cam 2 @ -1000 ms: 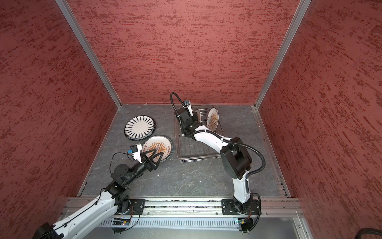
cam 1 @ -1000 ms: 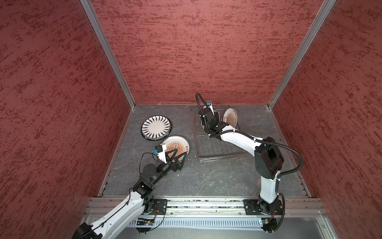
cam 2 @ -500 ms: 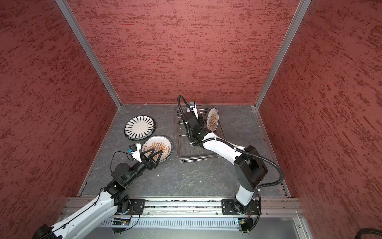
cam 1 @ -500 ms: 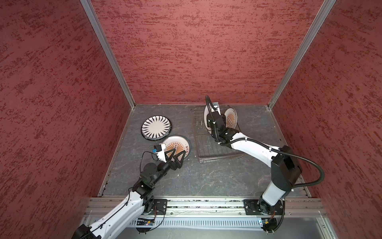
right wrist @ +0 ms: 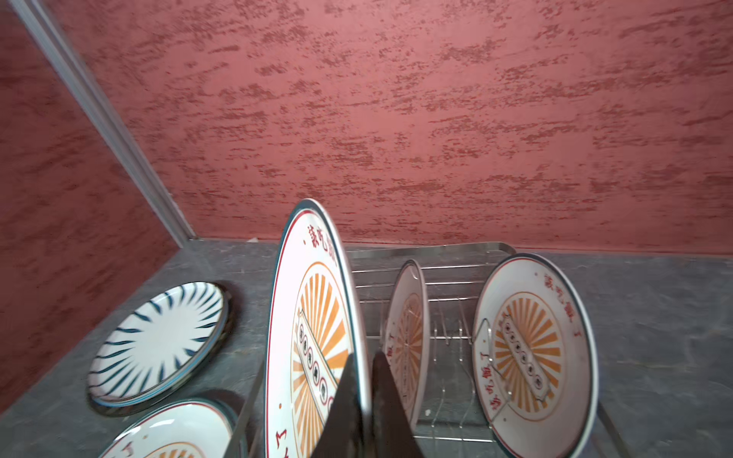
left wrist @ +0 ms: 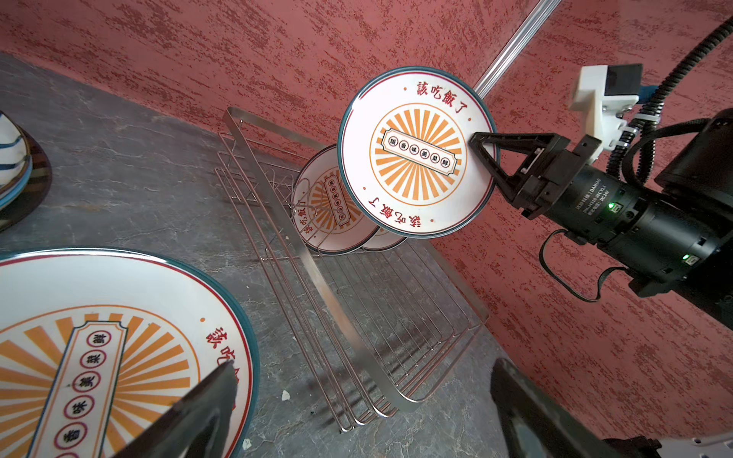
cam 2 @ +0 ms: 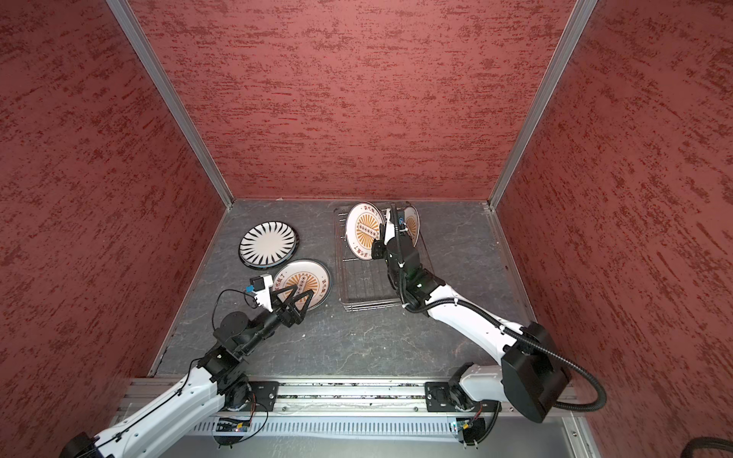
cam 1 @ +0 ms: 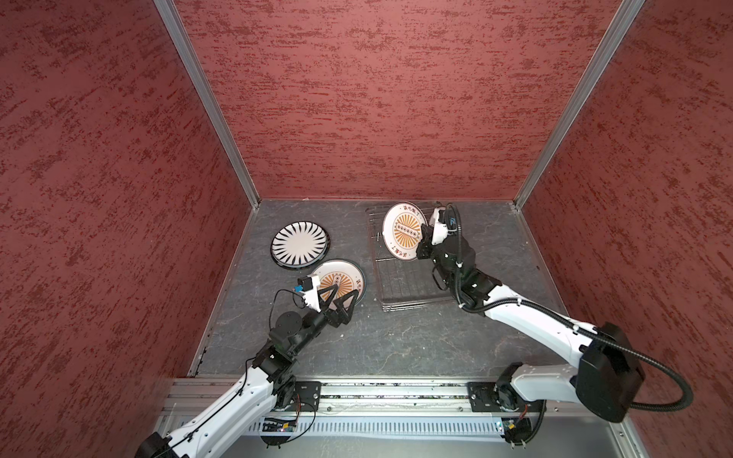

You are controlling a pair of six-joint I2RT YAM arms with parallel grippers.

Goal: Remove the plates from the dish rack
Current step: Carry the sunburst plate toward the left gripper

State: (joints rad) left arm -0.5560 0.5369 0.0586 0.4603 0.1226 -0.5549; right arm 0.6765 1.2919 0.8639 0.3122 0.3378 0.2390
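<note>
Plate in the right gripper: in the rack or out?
Out. The sunburst plate hangs on edge, pinched at its rim by the right gripper, clear above the prongs of the dish rack.

- My left gripper (left wrist: 363, 366) hangs, jaws wide, by the flat sunburst plate (left wrist: 99, 317) on the surface (left wrist: 119, 178).
- The right gripper (left wrist: 478, 142) pinches a second sunburst plate (left wrist: 412, 154) by its rim, above the dish rack (left wrist: 317, 285).

I see glossy glazed plates (left wrist: 412, 150), a shiny metal-wire dish rack (left wrist: 317, 277), a matt tabletop (left wrist: 139, 178), perhaps stone, and rough walls (cam 1: 377, 99).
</note>
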